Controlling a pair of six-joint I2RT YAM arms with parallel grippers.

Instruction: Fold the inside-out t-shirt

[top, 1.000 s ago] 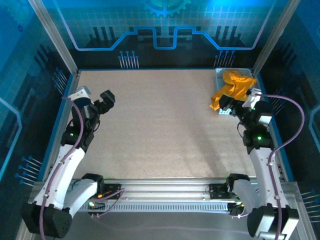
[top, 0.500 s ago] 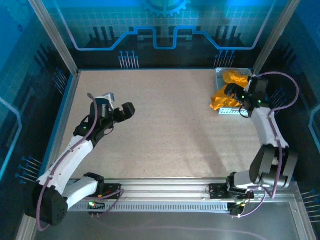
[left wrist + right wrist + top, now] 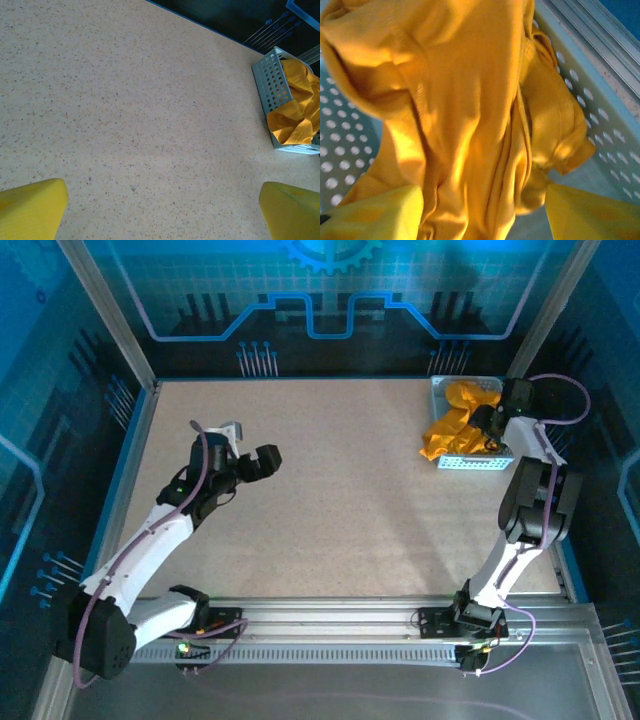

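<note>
The t-shirt [image 3: 452, 428] lies bunched in the basket [image 3: 478, 463], far right (one end spilling over the rim). The right gripper [image 3: 480, 207] is nearer, jaws parted astride the cloth, seemingly not pinching. The left gripper [image 3: 262, 462], wide open, is well apart.

Plain orange-yellow on the t-shirt [image 3: 470, 100]. Pale blue-grey, dotted with rows of round holes, on the basket [image 3: 270, 82]. Beige with fine dark speckles across the counter [image 3: 330, 490]. Bright yellow on fingers [image 3: 30, 210] of left hand [image 3: 160, 212] and right hand [image 3: 480, 212].
</note>
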